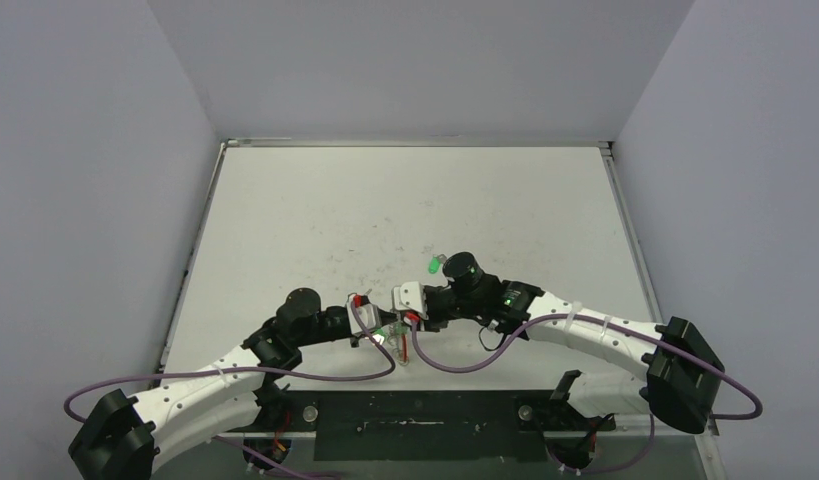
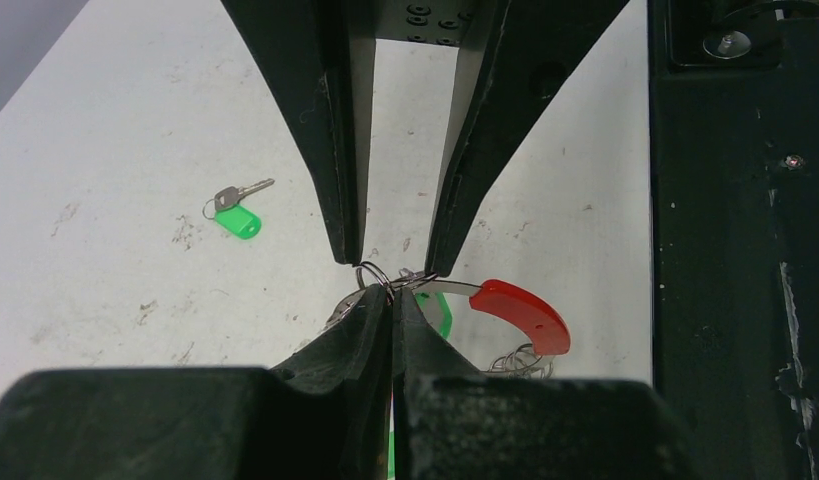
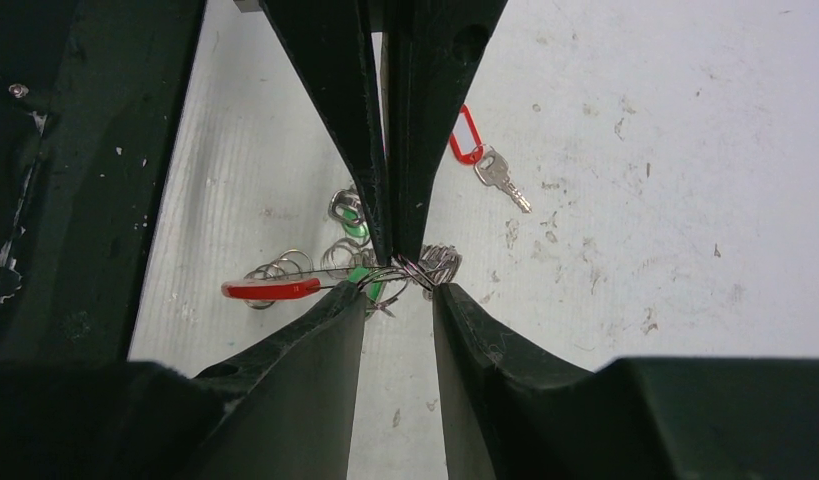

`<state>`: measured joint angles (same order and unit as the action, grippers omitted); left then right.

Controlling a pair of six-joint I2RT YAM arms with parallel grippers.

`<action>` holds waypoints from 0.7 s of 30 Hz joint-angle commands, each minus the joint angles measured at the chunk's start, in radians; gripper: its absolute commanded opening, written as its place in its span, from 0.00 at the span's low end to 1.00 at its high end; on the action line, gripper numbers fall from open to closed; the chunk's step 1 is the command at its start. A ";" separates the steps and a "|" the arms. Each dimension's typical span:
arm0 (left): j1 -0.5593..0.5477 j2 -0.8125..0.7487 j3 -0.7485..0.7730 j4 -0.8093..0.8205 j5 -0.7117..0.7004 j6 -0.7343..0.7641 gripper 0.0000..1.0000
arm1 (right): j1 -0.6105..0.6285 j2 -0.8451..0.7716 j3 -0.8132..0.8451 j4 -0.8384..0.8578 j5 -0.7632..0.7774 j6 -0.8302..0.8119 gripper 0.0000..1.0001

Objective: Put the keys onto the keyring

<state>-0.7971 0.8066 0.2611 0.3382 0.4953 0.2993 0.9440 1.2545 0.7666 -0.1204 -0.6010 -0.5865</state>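
1. Left claw (image 2: 391, 297) is pressed together, pinching a wire loop of the keyring (image 2: 520, 315), held low over the middle of the tabletop's (image 1: 405, 190) near edge.
2. Right claw (image 3: 398, 290) faces it, jaws part-spread around the loops; I cannot tell whether it grips.
3. Green-tagged key (image 2: 235, 215) lies loose toward the far edge, nearer the right arm.
4. Red-tagged key (image 3: 480, 155) lies beside the left claw.

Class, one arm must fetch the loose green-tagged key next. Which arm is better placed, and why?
Probably the right. The left gripper is shut on the keyring, steadying it. The right gripper has its jaws apart, and the green-tagged key lies close beside the right arm in the top view.
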 commanded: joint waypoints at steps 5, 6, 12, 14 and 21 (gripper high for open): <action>-0.006 0.000 0.056 0.022 0.040 -0.002 0.00 | 0.008 -0.007 0.046 0.069 0.018 0.004 0.32; -0.005 0.000 0.058 0.021 0.037 -0.001 0.00 | 0.008 -0.012 0.045 0.069 0.018 0.004 0.33; -0.007 -0.008 0.061 0.013 0.038 0.001 0.00 | 0.008 -0.038 0.040 0.060 0.023 -0.006 0.32; -0.005 -0.008 0.061 0.011 0.039 0.002 0.00 | 0.007 -0.034 0.047 0.049 0.028 -0.013 0.33; -0.005 -0.009 0.064 0.013 0.057 0.004 0.00 | 0.008 -0.017 0.062 0.034 0.027 -0.033 0.32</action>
<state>-0.7971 0.8062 0.2695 0.3298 0.5056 0.2996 0.9451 1.2488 0.7784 -0.1139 -0.5747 -0.5964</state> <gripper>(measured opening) 0.007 0.324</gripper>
